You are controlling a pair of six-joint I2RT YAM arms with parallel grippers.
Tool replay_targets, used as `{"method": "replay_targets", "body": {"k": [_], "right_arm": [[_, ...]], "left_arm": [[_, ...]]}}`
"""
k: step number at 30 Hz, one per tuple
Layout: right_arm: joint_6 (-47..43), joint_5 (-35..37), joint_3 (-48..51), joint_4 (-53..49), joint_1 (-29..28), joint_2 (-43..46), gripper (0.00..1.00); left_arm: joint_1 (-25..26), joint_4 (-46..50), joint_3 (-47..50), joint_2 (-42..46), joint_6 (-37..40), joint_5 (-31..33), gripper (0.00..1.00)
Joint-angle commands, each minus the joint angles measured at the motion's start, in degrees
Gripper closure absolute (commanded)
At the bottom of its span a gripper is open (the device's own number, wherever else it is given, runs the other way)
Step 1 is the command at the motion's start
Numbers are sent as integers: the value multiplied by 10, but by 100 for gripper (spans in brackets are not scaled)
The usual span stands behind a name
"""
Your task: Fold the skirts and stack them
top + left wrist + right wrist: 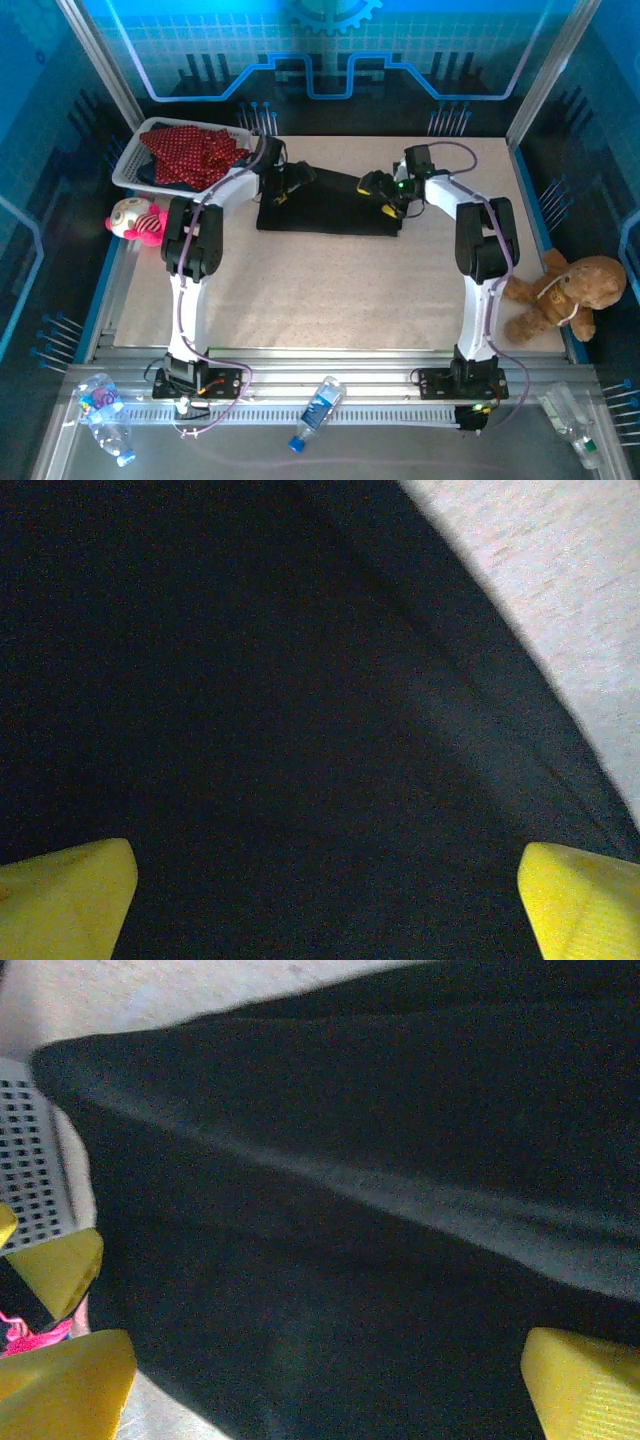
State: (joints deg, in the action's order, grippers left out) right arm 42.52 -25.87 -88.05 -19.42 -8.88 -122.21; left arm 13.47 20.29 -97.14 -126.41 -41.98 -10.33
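- Left gripper (pixel 325 885): yellow fingers spread wide, nothing between them. It hangs close over the black skirt (pixel 330 208), at its left end.
- Right gripper (pixel 325 1380): likewise wide apart and empty, over the skirt's right end.
- Black skirt lies flat at the far centre of the table (pixel 330 300); the right wrist view shows a crease running across it.
- Judgement: one gripper at each end suits pinching both ends and folding together.
- Red skirt (pixel 190 152) sits heaped in the white basket (pixel 128 170), far left, just beside the left arm. The basket may crowd that arm.
- Pink plush toy (pixel 135 220) left, brown teddy (pixel 560 295) right, bottle (pixel 318 410) on the near rail: all well apart from the work.
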Motion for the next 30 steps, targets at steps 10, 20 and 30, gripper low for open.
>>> {"method": "replay_targets", "body": {"k": [10, 20, 30], "right_arm": [[-14, -37, 146, -20, 0, 117, 0], [34, 24, 95, 43, -28, 117, 0], [66, 61, 23, 71, -29, 12, 0]], "left_arm": [[1, -102, 329, 210, -39, -16, 1], [1, -159, 280, 234, -72, -50, 1], [6, -195, 64, -3, -106, 14, 1]]}}
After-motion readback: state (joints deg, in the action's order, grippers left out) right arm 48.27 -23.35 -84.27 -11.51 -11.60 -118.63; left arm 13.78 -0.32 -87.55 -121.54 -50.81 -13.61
